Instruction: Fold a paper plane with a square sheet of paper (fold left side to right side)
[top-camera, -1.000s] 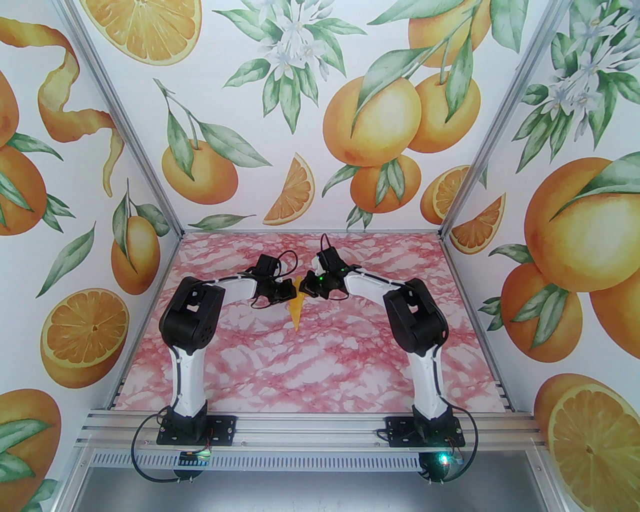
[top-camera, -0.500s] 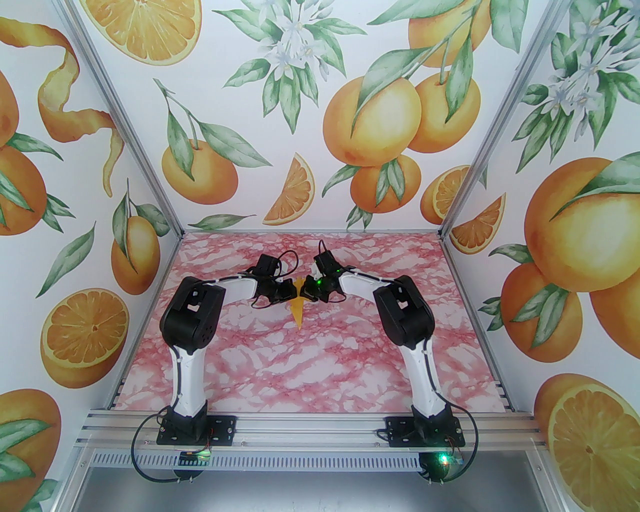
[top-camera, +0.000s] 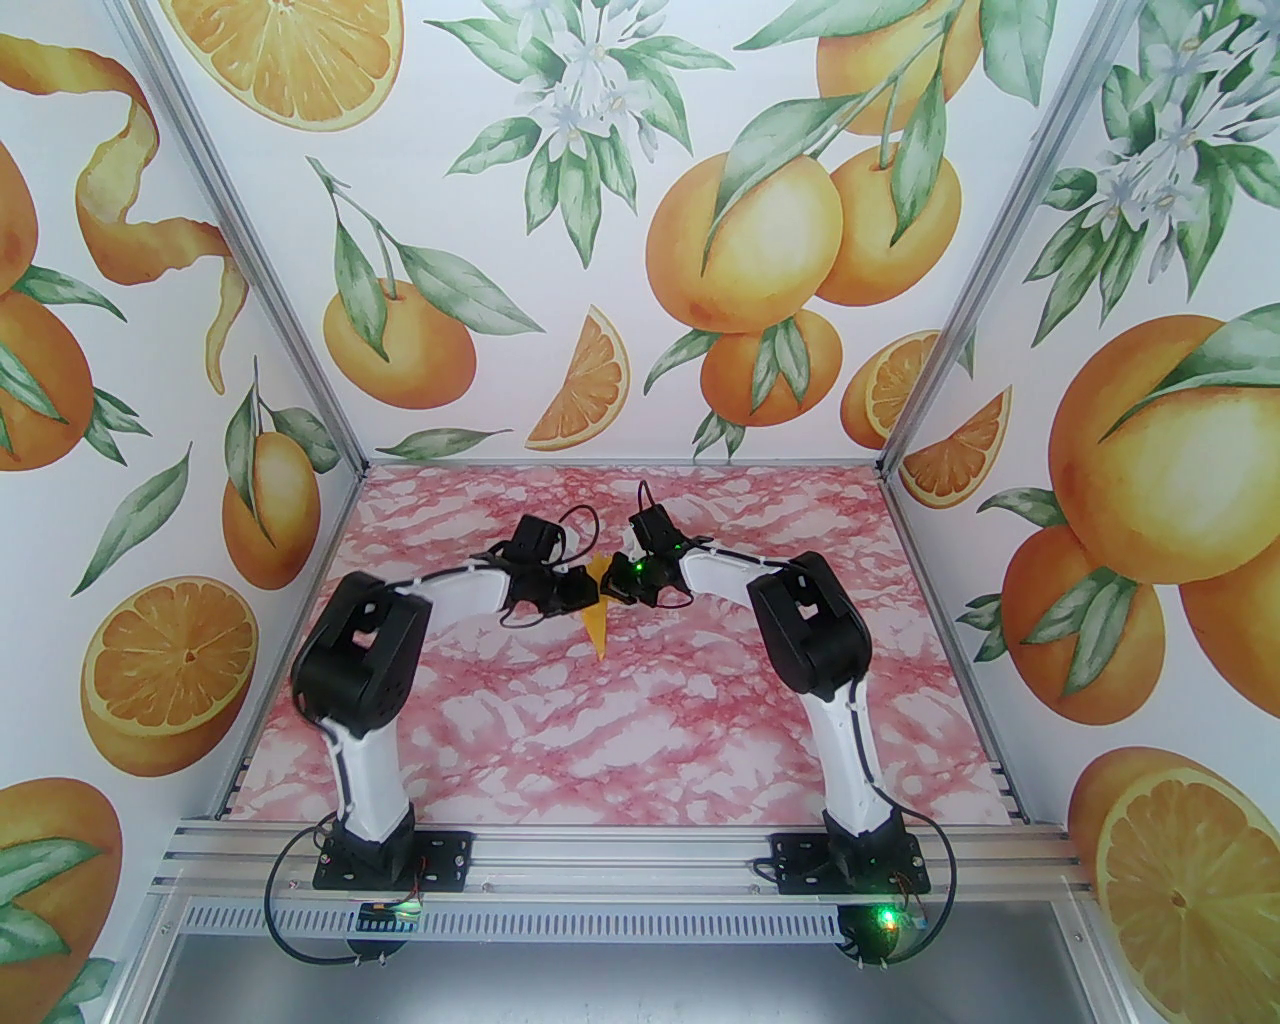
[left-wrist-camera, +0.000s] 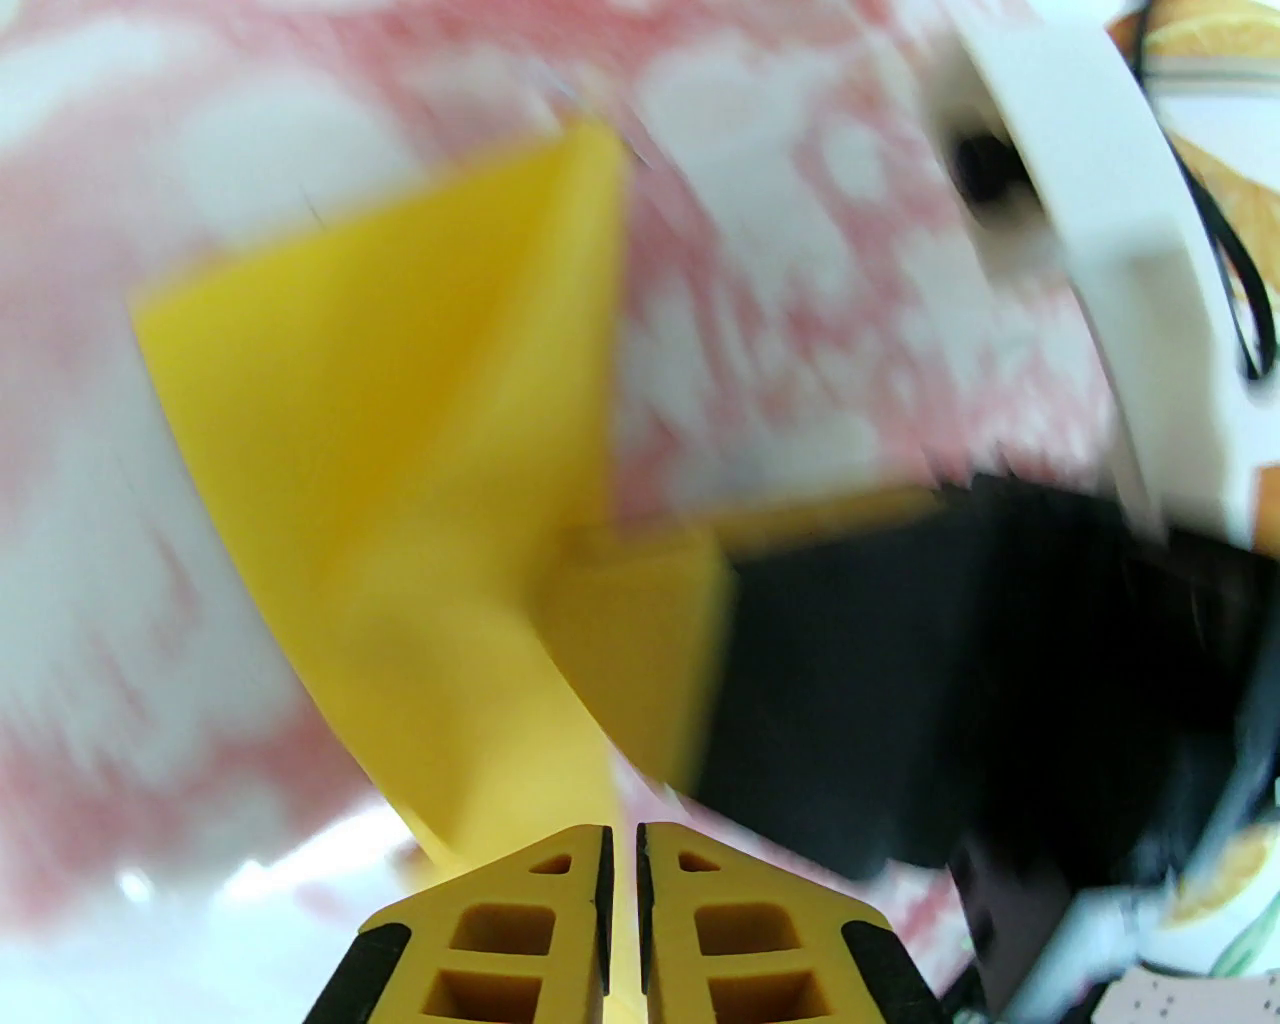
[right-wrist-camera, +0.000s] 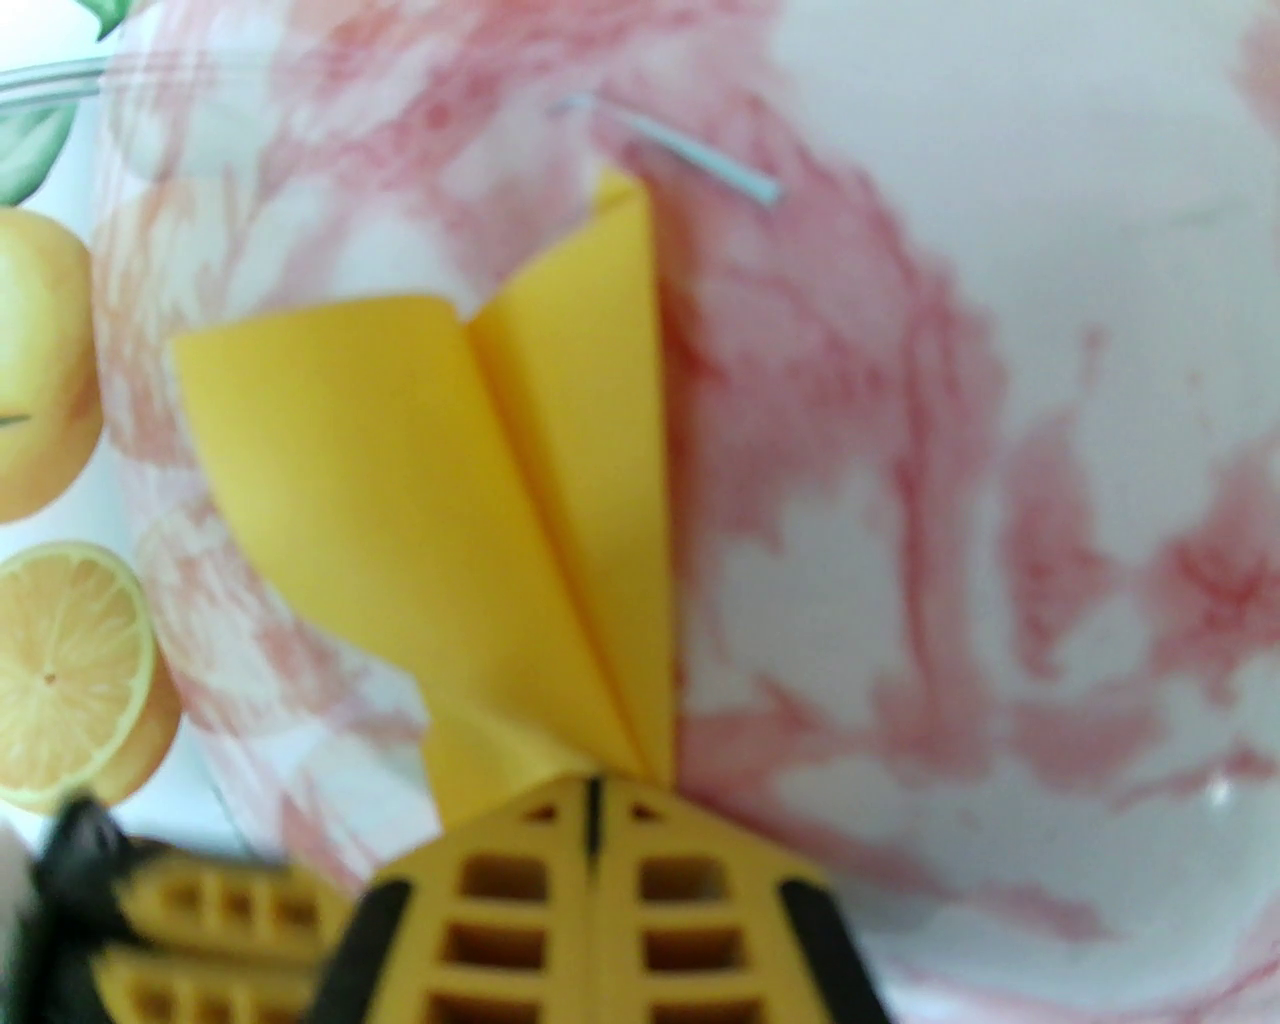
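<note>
The paper plane (top-camera: 597, 628) is a narrow yellow-orange dart over the middle of the pink marbled table (top-camera: 640, 740), with its point toward the near edge. My left gripper (top-camera: 588, 592) meets its far end from the left, my right gripper (top-camera: 610, 585) from the right. In the left wrist view the plane (left-wrist-camera: 400, 420) runs down into my left gripper (left-wrist-camera: 620, 850), whose jaws stand a narrow slit apart. Blurred at the right are the right gripper's fingers (left-wrist-camera: 640, 650). In the right wrist view my right gripper (right-wrist-camera: 593, 800) is shut on the folded plane (right-wrist-camera: 450, 480).
Printed orange-fruit walls close in the table on three sides. An aluminium rail (top-camera: 620, 860) with both arm bases runs along the near edge. A short pale streak (right-wrist-camera: 690, 155) lies on the table beyond the plane's far tip.
My left arm's elbow has swung out to the left and its jaws have parted slightly. The right arm shifted a little left earlier, then held. The plane has stayed almost in place.
</note>
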